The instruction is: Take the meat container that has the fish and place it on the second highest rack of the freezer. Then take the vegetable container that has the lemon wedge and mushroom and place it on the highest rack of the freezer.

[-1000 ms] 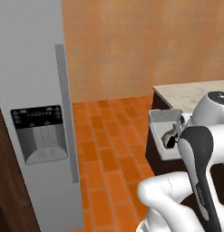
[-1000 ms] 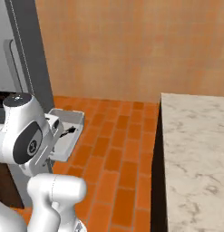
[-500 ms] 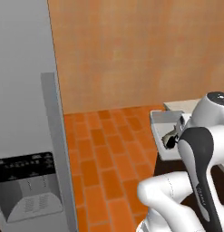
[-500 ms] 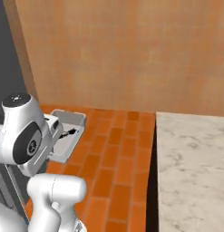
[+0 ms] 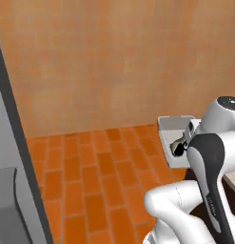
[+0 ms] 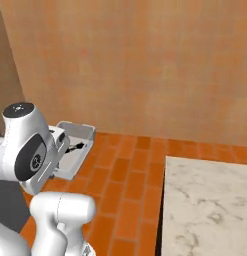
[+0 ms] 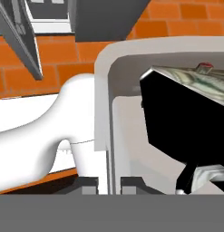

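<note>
Left to right in the left base view: the grey freezer (image 5: 9, 190) is standing at the left edge, the brick floor (image 5: 100, 181) is lying in the middle, and the meat container (image 5: 173, 143) is hanging at the right, just ahead of the arm. The gripper (image 7: 109, 183) is grasping this white tray by its wall, its tips clenching the rim from either side, as the hand view shows; inside, the dark fish (image 7: 195, 127) is resting against the far right of the tray. In the right base view the meat container (image 6: 75, 145) is sitting left of the marble worktop (image 6: 210, 205), well apart from it and clear of the floor. The carrying step is judged best done by keeping the tray level, so that the fish is not sliding, and by approaching the freezer squarely before reaching for the second highest rack.
</note>
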Available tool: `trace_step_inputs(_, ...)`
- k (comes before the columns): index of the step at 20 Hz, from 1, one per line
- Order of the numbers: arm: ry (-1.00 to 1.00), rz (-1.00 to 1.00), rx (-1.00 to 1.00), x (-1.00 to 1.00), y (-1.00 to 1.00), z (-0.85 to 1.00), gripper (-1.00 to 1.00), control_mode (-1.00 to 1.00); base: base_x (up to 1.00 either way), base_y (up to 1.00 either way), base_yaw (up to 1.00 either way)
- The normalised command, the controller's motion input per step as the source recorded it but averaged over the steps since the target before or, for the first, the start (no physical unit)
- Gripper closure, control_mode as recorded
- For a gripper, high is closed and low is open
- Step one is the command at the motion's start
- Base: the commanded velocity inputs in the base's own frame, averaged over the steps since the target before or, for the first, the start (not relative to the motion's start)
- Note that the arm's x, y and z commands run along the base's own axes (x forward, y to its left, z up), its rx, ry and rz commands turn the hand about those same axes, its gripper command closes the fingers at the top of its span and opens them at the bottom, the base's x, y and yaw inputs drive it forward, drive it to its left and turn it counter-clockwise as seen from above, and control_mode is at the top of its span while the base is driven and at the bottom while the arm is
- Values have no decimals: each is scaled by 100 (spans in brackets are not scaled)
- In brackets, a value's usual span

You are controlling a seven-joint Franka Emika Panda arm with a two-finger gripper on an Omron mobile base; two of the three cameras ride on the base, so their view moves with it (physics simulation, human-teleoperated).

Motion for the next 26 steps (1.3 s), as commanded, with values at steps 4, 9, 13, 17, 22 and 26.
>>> trace_step_inputs(4, 0, 0, 0, 0, 0, 0, 100, 100, 100, 0, 44)
trace_step_inputs(9, 0, 0, 0, 0, 0, 0, 100, 100, 99, 0, 65)
trace_step_inputs(13, 0, 0, 0, 0, 0, 0, 100, 100, 38, 25, 86)
trace_step_inputs(17, 0, 0, 0, 0, 0, 0, 100, 100, 1, 26, 94)
trace_step_inputs(22, 0, 0, 0, 0, 0, 0, 100, 100, 0, 13, 97)
trace_step_inputs(26, 0, 0, 0, 0, 0, 0, 100, 100, 0, 0, 100)
